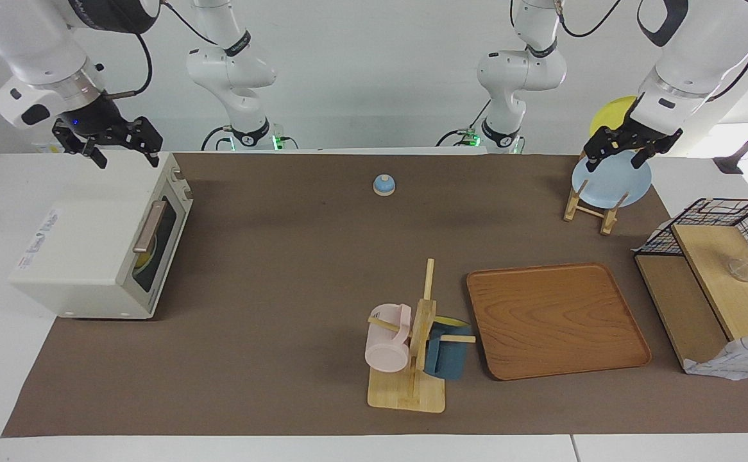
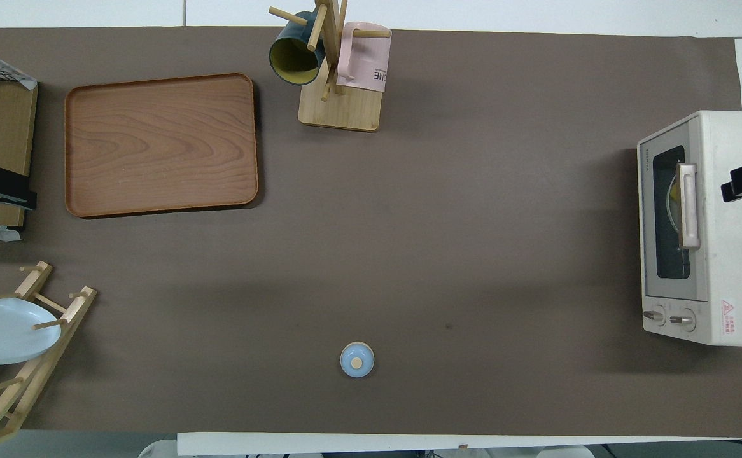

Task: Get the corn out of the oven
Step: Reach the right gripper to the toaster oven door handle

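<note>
At the right arm's end of the table stands the oven, a cream-white box with its glass door closed and a bronze bar handle across it. Through the window a yellow shape, the corn, shows inside; the overhead view gives only a thin yellow strip of it beside the handle.

The facing view shows both grippers whole, while the overhead view shows only a dark edge of each. The right gripper hangs over the oven's top with its 2 fingers apart and holds nothing. The left gripper hangs high by the wire basket with fingers apart, also holding nothing.

A pale blue plate leans in a wooden plate rack. A small blue bell sits on the brown mat. A smooth wooden tray lies beside a mug tree with 2 mugs, pink and dark blue. A black wire basket stands at the left arm's end.
</note>
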Robot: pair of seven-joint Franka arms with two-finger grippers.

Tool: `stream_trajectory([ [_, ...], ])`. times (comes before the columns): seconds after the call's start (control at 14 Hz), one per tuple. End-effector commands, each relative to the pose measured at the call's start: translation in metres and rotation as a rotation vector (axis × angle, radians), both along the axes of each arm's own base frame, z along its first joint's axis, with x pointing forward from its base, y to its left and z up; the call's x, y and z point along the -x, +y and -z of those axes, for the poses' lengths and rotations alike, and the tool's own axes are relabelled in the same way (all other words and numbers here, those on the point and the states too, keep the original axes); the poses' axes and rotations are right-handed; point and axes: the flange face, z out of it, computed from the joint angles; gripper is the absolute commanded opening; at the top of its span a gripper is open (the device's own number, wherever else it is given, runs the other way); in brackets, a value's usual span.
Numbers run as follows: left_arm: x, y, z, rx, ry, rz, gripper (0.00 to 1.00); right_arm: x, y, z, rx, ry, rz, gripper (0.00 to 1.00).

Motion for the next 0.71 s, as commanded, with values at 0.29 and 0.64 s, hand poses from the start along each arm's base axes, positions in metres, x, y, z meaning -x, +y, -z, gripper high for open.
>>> stream_trajectory([
  [0.29,0.006,0.007,-0.006,0.011,0.007,-0.013,1.00,0.007,-0.004,0.004,0.005,0.011,0.010,1.00],
  [0.64,0.006,0.007,-0.005,0.011,0.010,-0.013,1.00,0.018,0.001,0.029,0.002,0.007,-0.007,0.20],
])
